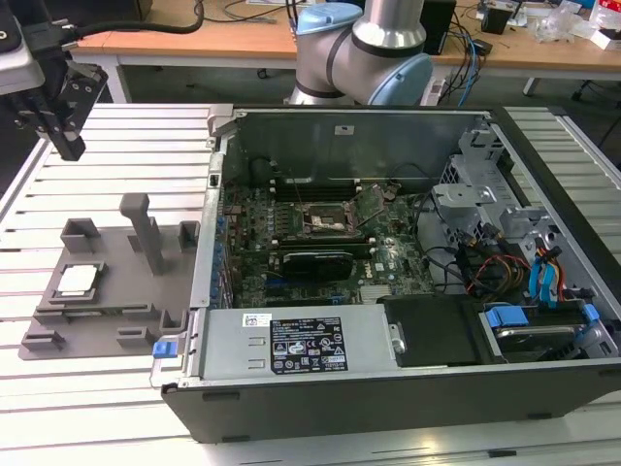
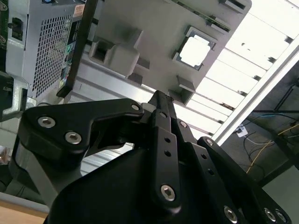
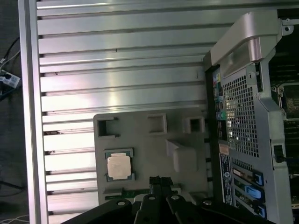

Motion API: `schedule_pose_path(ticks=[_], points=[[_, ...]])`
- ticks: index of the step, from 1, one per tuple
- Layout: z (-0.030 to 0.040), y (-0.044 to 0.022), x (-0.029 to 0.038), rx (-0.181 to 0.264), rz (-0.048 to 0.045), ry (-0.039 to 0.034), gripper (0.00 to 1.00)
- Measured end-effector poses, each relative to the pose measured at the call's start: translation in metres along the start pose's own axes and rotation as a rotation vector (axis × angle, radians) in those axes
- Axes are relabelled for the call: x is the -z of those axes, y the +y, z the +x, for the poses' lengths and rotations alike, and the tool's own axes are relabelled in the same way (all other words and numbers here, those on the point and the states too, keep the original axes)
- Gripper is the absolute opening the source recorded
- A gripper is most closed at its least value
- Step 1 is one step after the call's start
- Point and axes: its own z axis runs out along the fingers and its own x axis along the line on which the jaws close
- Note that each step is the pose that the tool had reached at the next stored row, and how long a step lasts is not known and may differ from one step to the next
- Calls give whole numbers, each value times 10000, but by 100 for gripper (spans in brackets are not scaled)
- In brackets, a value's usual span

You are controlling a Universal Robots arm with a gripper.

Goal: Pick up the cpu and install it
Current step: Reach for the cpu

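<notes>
Closest in both wrist views sits the gripper (image 3: 160, 179), its black fingers pressed together on nothing. In the exterior view it hangs at 10 o'clock above the slatted aluminium table (image 1: 126, 136). From it, at 6 o'clock and well apart, the cpu (image 1: 78, 280) lies flat, silver top up, in a square recess of the grey fixture tray (image 1: 116, 286), which takes the 9 o'clock part of that view. Both wrist views show the chip in that same recess, untouched. An upright grey post (image 1: 146, 233) rises from the tray at 2 o'clock from the cpu. Just beside the tray, toward 3 o'clock, the open computer case (image 1: 291, 345) lies on its side, with its motherboard socket (image 1: 325, 218) near the picture's centre. The arm's base (image 1: 364, 49) stands behind the case at 12 o'clock, and blue-tabbed drive bays (image 1: 529, 325) sit at 4 o'clock.
</notes>
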Motion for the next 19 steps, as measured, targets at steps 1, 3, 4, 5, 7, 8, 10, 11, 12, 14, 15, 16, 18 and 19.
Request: schedule_pose_path(ticks=[1, 3, 4, 5, 7, 8, 10, 11, 12, 14, 15, 16, 18, 19], points=[[53, -4, 0, 0, -1, -1, 11], [87, -7, 2, 0, 0, -1, 11], [107, -8, 2, 1, 0, -1, 11], [122, -9, 2, 0, 1, 0, 11], [193, -15, 3, 0, 0, -1, 11], [228, -17, 4, 1, 0, -1, 11], [277, -21, 5, 0, 0, 0, 11], [297, -22, 5, 0, 0, -1, 11], [309, -23, 5, 0, 0, -1, 11], [356, -27, 6, 0, 0, -1, 11], [369, -28, 6, 0, -1, -1, 11], [382, -29, 6, 0, -1, -2, 11], [452, -34, 7, 0, -1, -1, 11], [477, -36, 7, 1, 0, 0, 11]])
